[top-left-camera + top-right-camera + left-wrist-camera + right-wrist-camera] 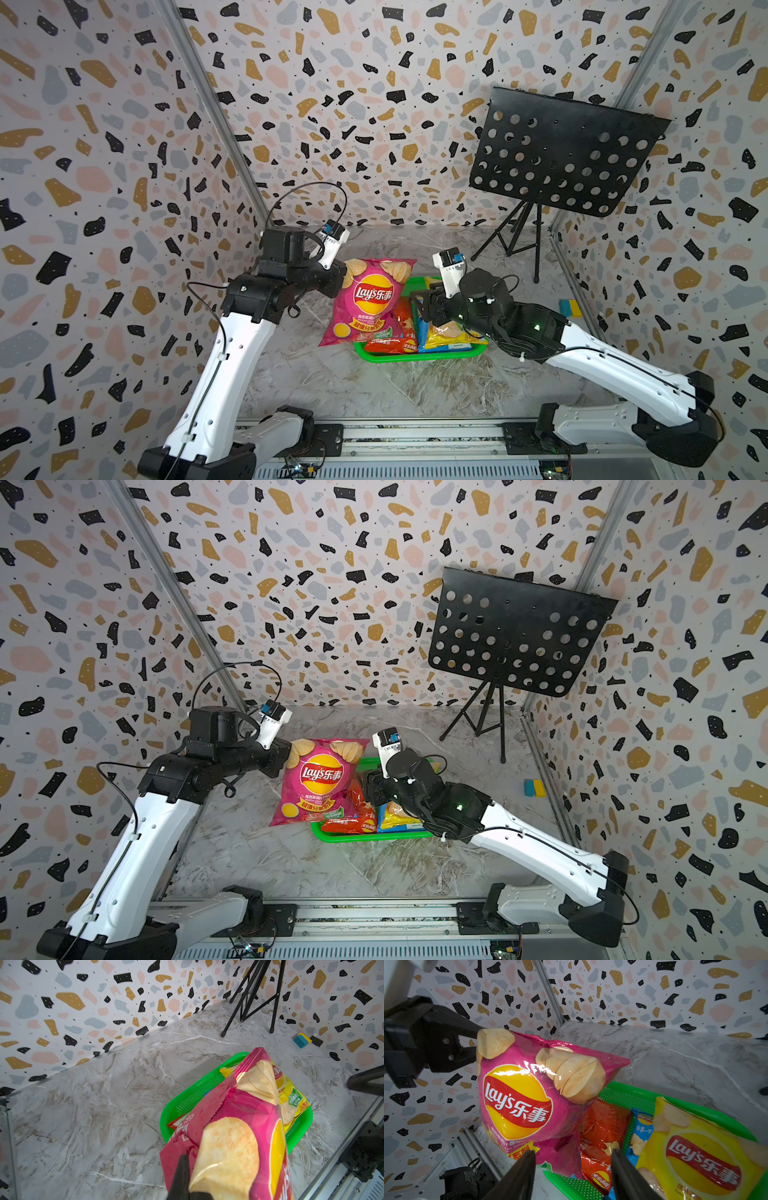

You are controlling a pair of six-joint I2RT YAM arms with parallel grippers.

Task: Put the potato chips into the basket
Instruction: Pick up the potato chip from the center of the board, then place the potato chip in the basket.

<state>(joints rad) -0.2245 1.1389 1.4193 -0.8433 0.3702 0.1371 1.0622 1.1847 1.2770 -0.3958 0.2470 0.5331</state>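
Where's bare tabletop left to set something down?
Free: grey marble tabletop between green mesh plastic basket and front metal rail; also between basket and black tripod stand. Crowded: basket, holding smaller bags, with large magenta chip bag hanging from the left end effector at its rim.

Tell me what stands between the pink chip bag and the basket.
The pink bag hangs from the left gripper at the left side of the basket. A red bag, a blue bag and a yellow bag lie across its floor, and the open right gripper hovers above them beside the pink bag.
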